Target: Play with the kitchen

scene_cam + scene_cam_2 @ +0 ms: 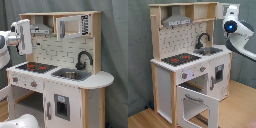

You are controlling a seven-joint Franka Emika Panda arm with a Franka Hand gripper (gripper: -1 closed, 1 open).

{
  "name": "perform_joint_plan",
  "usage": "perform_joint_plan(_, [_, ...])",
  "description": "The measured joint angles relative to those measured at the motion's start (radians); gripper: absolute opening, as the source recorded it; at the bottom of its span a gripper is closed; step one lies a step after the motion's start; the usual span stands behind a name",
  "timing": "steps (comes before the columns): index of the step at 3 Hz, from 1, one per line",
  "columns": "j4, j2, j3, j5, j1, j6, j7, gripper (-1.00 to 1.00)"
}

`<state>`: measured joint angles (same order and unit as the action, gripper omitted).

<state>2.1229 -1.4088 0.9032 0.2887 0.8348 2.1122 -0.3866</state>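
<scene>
The kitchen (190, 70) stands on the wooden floor against a grey curtain, and we see it in both exterior views. Its oven door (198, 105) hangs open in the second exterior view, swung sideways and outward. We judge the whole unit stiff, heavy and not meant to be lifted; play calls for its small moving parts. The knobs (193, 73) below the stovetop (178, 59) look easy to pinch and turn, and the faucet (84, 58) beside the sink (70, 74) offers a thin, hard, probably slippery neck. The arm's head (231, 22) hovers high beside the upper shelf, apart from everything; whether its fingers are spread or closed we cannot tell.
</scene>
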Motion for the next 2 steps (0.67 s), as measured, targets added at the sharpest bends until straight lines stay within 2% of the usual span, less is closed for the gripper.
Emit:
perform_joint_plan(1, [-0.016, -0.005, -0.023, 0.011, -0.018, 0.053, 0.081, 1.0])
perform_joint_plan(2, [-0.024, -0.026, 0.052, 0.012, -0.043, 0.114, 0.122, 1.0])
